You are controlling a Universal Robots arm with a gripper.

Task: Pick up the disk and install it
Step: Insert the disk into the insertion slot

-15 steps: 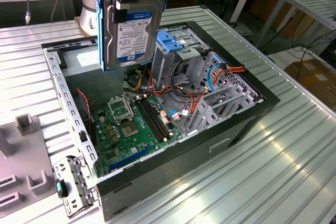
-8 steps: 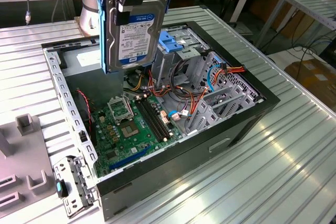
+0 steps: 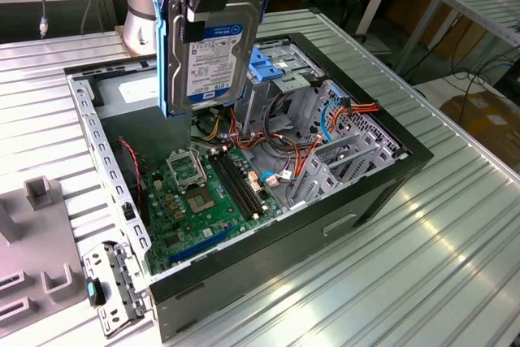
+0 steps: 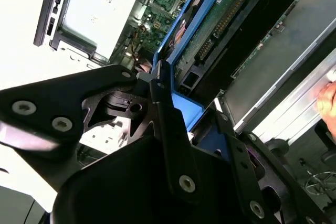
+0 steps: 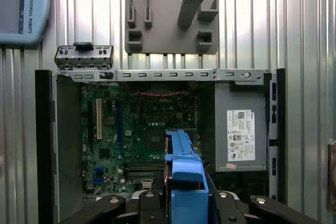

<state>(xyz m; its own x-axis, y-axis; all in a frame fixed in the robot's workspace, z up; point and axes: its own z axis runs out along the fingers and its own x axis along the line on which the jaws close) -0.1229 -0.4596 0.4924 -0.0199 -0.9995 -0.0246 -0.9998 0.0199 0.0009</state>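
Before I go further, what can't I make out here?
Exterior view: the disk hides part of the drive cage; the frame's top edge cuts off the pincer.
First wrist view: the disk, edge-on, covers part of the computer case interior.
Second wrist view: a pale blur, cut by the frame's edge, unidentifiable.

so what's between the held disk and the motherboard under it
In the exterior view, mostly open air: the disk hangs in the gripper above the motherboard, with a few coloured cables just below its lower edge.
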